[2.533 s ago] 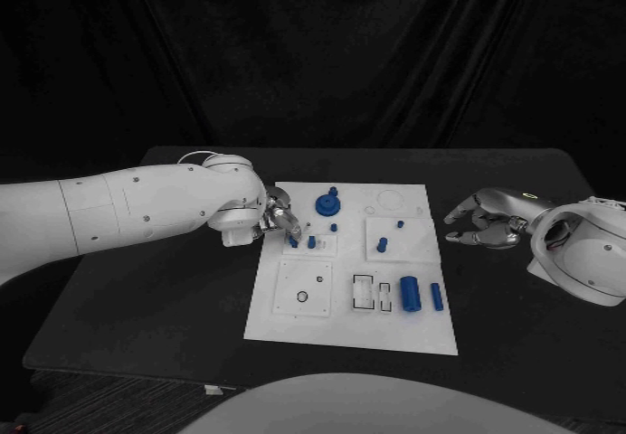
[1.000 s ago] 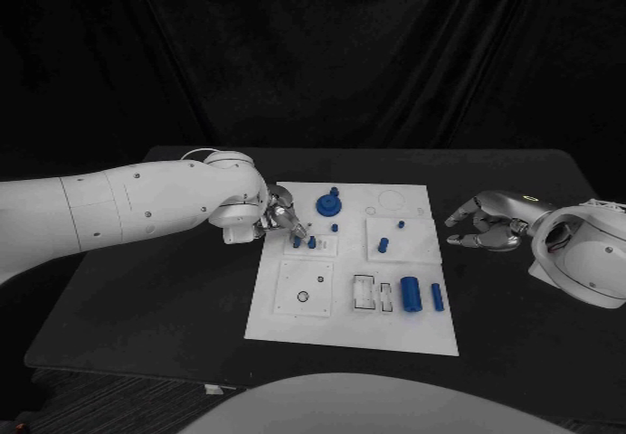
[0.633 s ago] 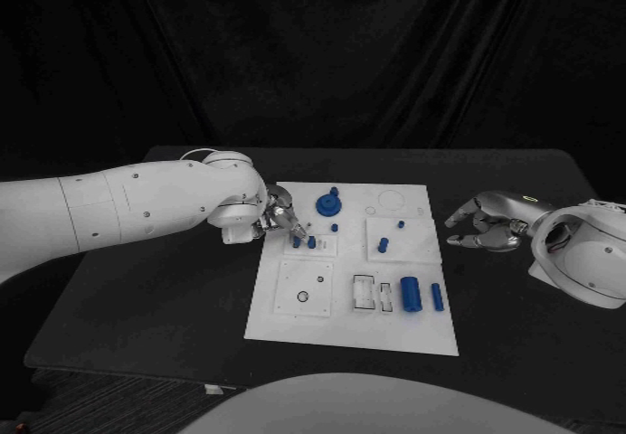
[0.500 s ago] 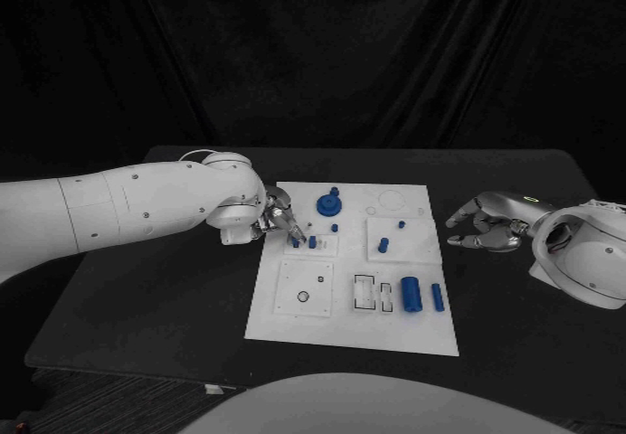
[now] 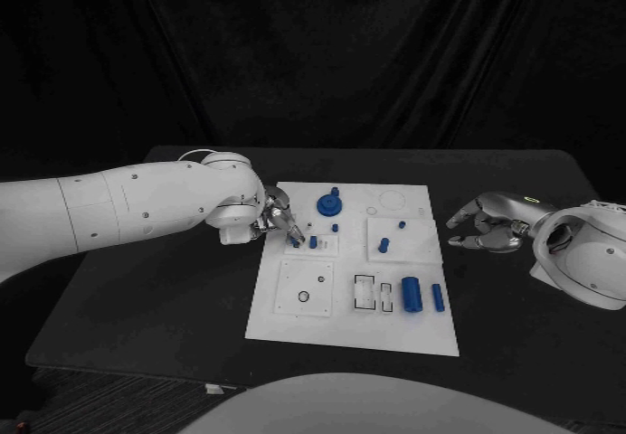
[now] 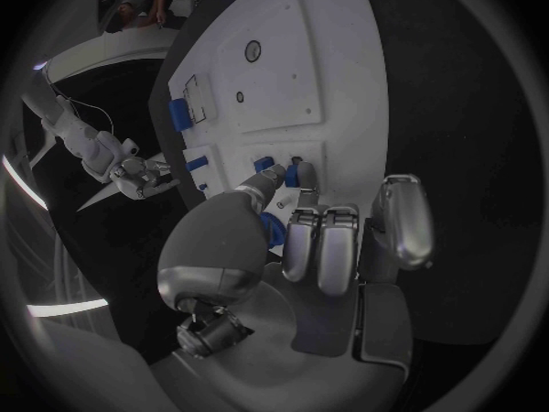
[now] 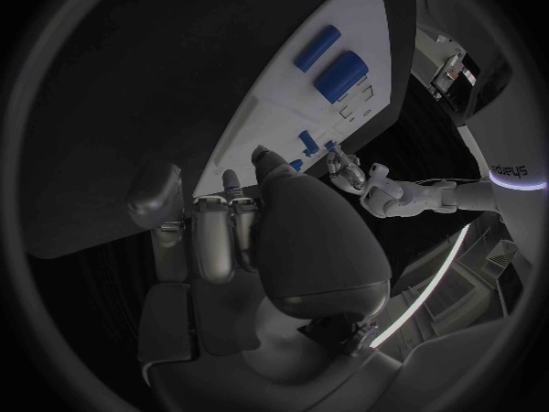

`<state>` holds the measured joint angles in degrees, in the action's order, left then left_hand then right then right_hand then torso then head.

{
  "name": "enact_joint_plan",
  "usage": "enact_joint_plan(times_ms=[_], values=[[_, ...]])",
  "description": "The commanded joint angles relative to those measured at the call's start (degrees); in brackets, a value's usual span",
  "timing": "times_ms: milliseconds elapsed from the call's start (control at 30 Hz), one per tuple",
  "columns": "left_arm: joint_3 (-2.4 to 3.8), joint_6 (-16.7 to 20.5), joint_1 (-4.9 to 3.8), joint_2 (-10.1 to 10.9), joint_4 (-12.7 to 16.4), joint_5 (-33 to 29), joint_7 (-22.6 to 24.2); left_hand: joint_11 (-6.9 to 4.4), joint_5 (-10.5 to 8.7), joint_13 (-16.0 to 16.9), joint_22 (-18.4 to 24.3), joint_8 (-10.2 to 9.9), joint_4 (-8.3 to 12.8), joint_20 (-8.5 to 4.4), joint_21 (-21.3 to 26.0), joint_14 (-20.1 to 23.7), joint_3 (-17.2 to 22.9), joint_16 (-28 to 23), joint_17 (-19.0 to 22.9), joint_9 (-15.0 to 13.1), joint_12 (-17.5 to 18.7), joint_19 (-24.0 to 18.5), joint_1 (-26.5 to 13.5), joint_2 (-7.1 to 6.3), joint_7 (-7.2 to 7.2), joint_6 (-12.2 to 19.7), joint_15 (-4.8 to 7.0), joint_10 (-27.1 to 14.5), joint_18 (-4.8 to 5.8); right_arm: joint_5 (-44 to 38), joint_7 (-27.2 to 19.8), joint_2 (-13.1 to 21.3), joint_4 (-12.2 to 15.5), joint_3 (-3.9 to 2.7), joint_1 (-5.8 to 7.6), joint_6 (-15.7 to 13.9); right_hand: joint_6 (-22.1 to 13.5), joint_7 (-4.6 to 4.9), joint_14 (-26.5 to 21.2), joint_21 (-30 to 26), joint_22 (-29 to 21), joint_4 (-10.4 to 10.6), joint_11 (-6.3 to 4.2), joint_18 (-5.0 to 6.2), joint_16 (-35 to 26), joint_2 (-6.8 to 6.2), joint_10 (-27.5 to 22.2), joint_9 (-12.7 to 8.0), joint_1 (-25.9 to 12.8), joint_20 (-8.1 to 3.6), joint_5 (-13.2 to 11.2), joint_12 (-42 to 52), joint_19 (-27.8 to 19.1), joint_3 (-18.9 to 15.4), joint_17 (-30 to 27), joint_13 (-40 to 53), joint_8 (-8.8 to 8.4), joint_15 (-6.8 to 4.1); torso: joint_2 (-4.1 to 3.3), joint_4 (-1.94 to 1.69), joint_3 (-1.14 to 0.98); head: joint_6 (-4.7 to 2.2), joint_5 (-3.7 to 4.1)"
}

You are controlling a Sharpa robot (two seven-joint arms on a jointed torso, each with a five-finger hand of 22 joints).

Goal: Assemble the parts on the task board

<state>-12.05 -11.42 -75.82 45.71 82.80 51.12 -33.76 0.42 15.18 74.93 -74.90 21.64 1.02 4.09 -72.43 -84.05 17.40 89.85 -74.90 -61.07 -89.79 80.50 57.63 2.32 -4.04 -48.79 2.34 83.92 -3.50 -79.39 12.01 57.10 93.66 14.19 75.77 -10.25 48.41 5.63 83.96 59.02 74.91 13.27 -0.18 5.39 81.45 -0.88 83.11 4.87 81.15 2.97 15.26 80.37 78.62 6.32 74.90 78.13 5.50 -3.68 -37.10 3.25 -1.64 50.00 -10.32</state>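
- Head view: the task board [image 5: 352, 330] lies flat in the middle of the black table [image 5: 156, 298], long side running away from the robot. Both arms can reach it from either side, which looks like the reason for the layout.
- Blue parts are spread over the board. A round knobbed part [image 5: 329, 203] stands near the far edge. Two small pegs [image 5: 313, 241] stand in the left mid-board block, another peg [image 5: 383, 244] in the block to its right. A large cylinder [image 5: 411, 294] and a slimmer one [image 5: 437, 297] lie side by side near the right edge, just beside two empty rectangular slots [image 5: 364, 293]; my read is they are staged there for fitting.
- Left hand [image 5: 278, 220]: at the board's left edge, fingers drawn together and pointing down at the two-peg block. In the left wrist view the fingertips [image 6: 300, 169] are right at one small blue peg [image 6: 291, 176], thumb and a finger meeting around it. I judge it is pinching that peg to seat it upright in its hole; the remaining fingers lie folded alongside, not spread.
- Whether the peg is fully home in its socket cannot be told.
- Right hand [image 5: 489, 226]: off the board, over bare table just beside the right edge, fingers curled in. It has nothing in it and touches no part. In the right wrist view the hand [image 7: 246, 224] shows the same curled fingers. It looks parked clear while the left works.
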Motion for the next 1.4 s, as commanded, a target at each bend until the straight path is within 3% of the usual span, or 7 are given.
enact_joint_plan(times_ms=[33,233,367,1167,1267,1333,1400], values=[[-0.28,-0.92,0.44,0.03,-0.04,0.27,-0.84,-0.24,0.01,15.07,-9.46,-0.13,0.10,-0.06,0.23,-5.95,0.27,0.15,-15.10,0.09,-0.21,-0.45,0.13,-0.30,0.07,0.45,0.07,6.08,-0.76,-0.21,0.95,0.00,0.00,-0.01,-0.14,0.49,0.48,0.01,2.87,-0.16,7.30,-0.08,0.14,0.39,-0.28,0.16,-0.44,-0.05,0.52,0.00,0.26,-0.13,-0.17,0.28,5.82,0.93,-0.33,0.22,-0.01,0.01,0.04,0.00,-0.09],[-0.28,-1.31,0.44,-0.09,-0.04,0.27,-0.96,-0.24,0.06,15.07,-9.44,-0.16,0.13,-0.07,0.28,-5.95,0.35,0.15,-15.10,0.13,-0.21,-0.49,0.11,-0.30,0.06,0.49,0.07,6.08,-0.77,-0.21,0.97,-0.05,-0.01,-0.01,-0.14,0.59,0.48,0.02,2.85,-0.21,7.29,-0.10,0.14,0.40,-0.32,0.17,-0.47,-0.06,0.56,0.00,0.29,-0.17,-0.19,0.31,5.78,0.89,-0.34,0.22,-0.06,-0.02,0.00,0.00,-0.11],[-0.28,-2.08,0.44,-0.07,0.08,0.27,-1.16,-0.21,-1.18,15.07,-9.45,-0.16,0.26,-0.07,0.29,-5.95,0.68,0.15,-15.10,0.30,-0.21,-0.50,-0.05,-0.30,0.06,0.33,0.06,6.08,-0.76,-0.21,1.05,-0.03,0.02,-0.01,-0.15,0.63,0.48,0.02,2.85,-0.21,7.29,-0.10,0.14,0.40,-0.32,0.17,-0.47,-0.06,0.56,0.00,0.29,-0.17,-0.19,0.31,5.78,0.89,-0.34,0.22,-0.06,-0.02,-0.03,0.00,-0.04],[-0.28,-3.26,0.44,0.07,0.79,0.27,-2.13,-0.38,-1.26,15.04,-9.29,-0.14,1.20,-0.16,0.82,-5.95,1.93,0.15,-15.10,0.61,-0.17,-0.79,0.43,-0.24,0.25,-0.14,0.19,6.04,-0.89,-0.21,1.38,0.03,0.07,-0.01,-0.15,1.07,0.53,0.06,2.80,-0.43,7.25,-0.19,0.16,0.43,-0.44,0.42,-0.51,-0.11,0.81,0.01,0.68,-0.20,-0.24,0.64,5.66,0.84,-0.37,0.23,0.06,0.03,0.01,0.00,-0.17],[-0.28,-3.10,0.44,0.00,0.72,0.27,-2.10,-0.25,-2.99,15.01,-9.27,-0.44,0.92,-0.12,0.91,-5.95,2.10,0.15,-15.10,0.97,-0.13,-0.83,-0.49,-0.41,0.06,0.01,0.14,5.99,-0.87,-0.21,1.37,-0.02,0.03,-0.01,-0.16,1.12,0.54,0.06,2.81,-0.44,7.26,-0.22,0.16,0.43,-0.43,0.44,-0.54,-0.12,0.86,0.01,0.76,-0.24,-0.24,0.69,5.67,0.80,-0.38,0.23,0.05,0.04,0.01,0.00,-0.23],[-0.28,-2.91,0.44,-0.06,0.65,0.27,-2.08,0.05,-6.38,15.02,-9.24,-1.21,0.07,-0.01,1.06,-5.95,1.73,0.15,-15.10,1.55,-0.15,-0.90,-1.82,-0.51,-0.33,0.73,-0.05,6.01,-0.86,-0.21,1.35,-0.05,0.01,-0.01,-0.18,1.15,0.54,0.06,2.81,-0.44,7.26,-0.22,0.16,0.43,-0.43,0.44,-0.54,-0.12,0.86,0.01,0.76,-0.24,-0.24,0.69,5.67,0.80,-0.38,0.23,0.04,0.03,0.02,0.00,-0.24],[-0.28,-2.69,0.44,-0.10,0.60,0.27,-2.07,0.44,-8.55,15.00,-9.20,-1.95,-1.06,0.18,1.22,-5.95,0.63,0.15,-15.10,2.18,-0.13,-0.97,-3.34,-0.87,-0.83,1.15,-0.38,5.98,-0.88,-0.21,1.34,-0.06,0.00,-0.01,-0.19,1.18,0.54,0.06,2.81,-0.44,7.26,-0.22,0.16,0.43,-0.43,0.44,-0.54,-0.12,0.86,0.01,0.76,-0.24,-0.24,0.69,5.67,0.80,-0.38,0.23,0.02,0.03,0.02,0.00,-0.19]])
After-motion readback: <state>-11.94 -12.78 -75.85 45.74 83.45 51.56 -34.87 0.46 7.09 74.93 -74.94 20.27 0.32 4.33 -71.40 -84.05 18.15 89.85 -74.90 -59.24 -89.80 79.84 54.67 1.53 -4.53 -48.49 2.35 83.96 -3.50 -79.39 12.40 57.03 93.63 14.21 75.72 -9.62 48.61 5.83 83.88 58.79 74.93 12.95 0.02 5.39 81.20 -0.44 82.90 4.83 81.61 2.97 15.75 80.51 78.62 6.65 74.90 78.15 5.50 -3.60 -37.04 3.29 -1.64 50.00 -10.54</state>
